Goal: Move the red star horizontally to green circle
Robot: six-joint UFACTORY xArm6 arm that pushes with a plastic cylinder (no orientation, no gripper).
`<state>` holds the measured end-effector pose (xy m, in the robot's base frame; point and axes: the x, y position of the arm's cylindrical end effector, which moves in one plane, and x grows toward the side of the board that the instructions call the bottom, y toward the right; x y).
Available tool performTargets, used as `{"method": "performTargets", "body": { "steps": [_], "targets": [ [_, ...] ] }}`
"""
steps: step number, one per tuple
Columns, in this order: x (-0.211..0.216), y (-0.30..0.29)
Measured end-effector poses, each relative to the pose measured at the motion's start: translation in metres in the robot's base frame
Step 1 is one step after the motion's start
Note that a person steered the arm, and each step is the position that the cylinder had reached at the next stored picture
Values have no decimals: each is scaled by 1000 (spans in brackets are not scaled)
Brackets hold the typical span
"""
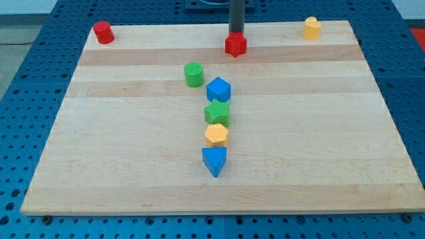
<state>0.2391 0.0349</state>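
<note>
The big pale wooden tabletop (319,166) is holding every block. My tip (236,34), a plain rod with nothing to open or close, is touching the top side of the small red star block (236,45) near the view's top. The small green circle block (193,74) is sitting lower and leftward, so I am judging the move barely begun.
</note>
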Motion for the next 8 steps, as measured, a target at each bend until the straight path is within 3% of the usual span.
{"method": "performTargets", "body": {
  "steps": [3, 5, 8],
  "targets": [
    [30, -24],
    [65, 18],
    [75, 17]
  ]
}}
